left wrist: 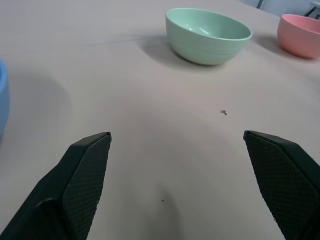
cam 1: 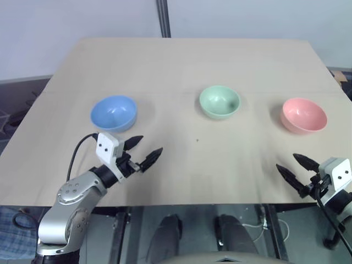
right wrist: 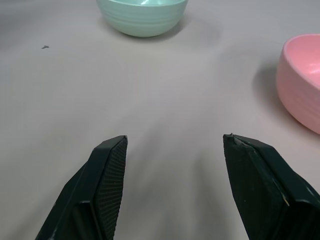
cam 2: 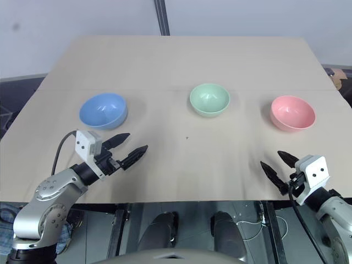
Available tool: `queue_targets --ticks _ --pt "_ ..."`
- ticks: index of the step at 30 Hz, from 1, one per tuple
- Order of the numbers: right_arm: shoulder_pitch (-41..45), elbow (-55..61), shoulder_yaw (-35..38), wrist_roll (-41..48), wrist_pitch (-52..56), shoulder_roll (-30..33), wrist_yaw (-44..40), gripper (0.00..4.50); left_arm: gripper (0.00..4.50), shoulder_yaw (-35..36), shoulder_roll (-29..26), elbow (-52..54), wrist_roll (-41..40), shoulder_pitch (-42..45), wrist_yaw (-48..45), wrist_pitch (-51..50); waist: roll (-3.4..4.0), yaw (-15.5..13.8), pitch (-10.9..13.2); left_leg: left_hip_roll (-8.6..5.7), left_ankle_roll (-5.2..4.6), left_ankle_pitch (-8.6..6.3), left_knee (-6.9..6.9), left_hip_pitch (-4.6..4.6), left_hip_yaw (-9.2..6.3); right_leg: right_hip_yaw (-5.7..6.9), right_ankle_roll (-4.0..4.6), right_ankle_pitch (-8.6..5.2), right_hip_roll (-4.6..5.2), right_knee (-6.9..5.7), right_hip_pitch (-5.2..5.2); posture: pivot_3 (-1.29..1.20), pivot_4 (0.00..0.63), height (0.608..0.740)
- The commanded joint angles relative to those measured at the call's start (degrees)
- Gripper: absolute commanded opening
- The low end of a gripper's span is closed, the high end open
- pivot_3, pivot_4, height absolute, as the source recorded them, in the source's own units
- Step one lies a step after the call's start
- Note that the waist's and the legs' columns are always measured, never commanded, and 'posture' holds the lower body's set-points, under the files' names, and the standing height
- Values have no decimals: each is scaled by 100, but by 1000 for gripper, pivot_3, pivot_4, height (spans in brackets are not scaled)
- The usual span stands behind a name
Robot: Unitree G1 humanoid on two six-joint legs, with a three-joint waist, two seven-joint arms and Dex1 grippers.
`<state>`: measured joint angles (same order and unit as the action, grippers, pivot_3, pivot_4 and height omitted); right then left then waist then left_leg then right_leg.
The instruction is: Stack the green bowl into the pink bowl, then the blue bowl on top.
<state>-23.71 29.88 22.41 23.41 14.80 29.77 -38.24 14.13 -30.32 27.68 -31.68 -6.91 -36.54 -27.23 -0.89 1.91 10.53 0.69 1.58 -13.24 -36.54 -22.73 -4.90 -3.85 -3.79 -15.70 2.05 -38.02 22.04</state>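
Left eye view: a small glossy mint-green bowl sits mid-way across the pale wooden desk. A glossy sky-blue bowl stands well to its left, a glossy salmon-pink bowl well to its right (all three apart, upright, unstacked). Nearer than the green bowl, the left hand and right hand hang open, holding nothing.
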Motion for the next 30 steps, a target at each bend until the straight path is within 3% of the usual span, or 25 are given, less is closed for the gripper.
queue_targets --ticks 1,5,10,18,23,30 --pt "175 73 198 59 7 106 120 3193 4500 11 -74 71 -125 113 -296 254 0 2 0 0 0 0 0 0 0 0 0 0 0 0 0 0 150 740" --pt "339 86 231 41 143 257 172 3193 4500 6 -92 73 -469 292 -712 259 0 -4 -1 -1 0 0 -3 1 0 0 0 0 0 -2 -2 0 150 740" --pt "987 -127 322 -241 304 449 640 3193 4500 70 -360 457 -1471 522 -1302 -88 0 10 -1 -1 0 0 -4 0 0 1 0 1 -1 -1 -2 0 150 740" --pt "1862 -927 -50 -835 925 952 994 3193 4500 294 -518 712 -3189 1329 -829 -734 1 -7 -2 -3 0 0 -9 0 -4 4 0 1 0 -4 -7 0 150 740" --pt "2749 -1637 -583 -1271 1184 1347 1018 3193 4500 234 -711 747 -3579 1505 -884 -902 3 46 -2 -3 0 0 -12 5 0 -1 0 2 -2 -7 -8 0 150 740" --pt "3899 -2641 -1486 -1756 1307 1683 624 3193 4500 102 -1007 678 -3313 1477 -1270 -877 3 34 0 -2 0 0 -12 3 -2 2 1 2 -4 -6 -8 0 150 740"
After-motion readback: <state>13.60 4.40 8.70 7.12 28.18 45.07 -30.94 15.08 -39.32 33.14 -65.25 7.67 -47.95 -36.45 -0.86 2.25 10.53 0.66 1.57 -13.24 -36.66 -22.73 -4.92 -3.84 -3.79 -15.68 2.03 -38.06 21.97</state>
